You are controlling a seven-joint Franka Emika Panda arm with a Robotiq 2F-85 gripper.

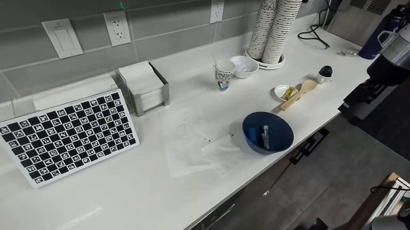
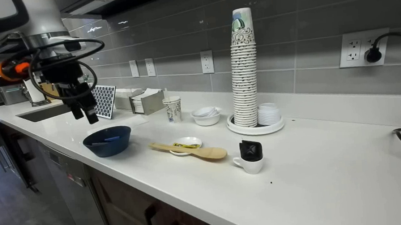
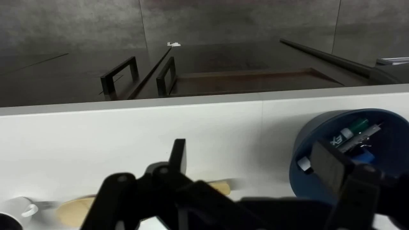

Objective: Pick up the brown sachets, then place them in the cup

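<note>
In an exterior view, thin yellow packets lie on a white dish on the worktop, near a blue bowl with pens in it. In an exterior view, a wooden spoon lies across the dish's edge, and a short white cup holds a black thing. In the wrist view, the tool has its fingers wide apart

In an exterior view, yellow-brown sachets lie in a dish at ten o'clock from the white cup, upright, handle toward nine.
</note>
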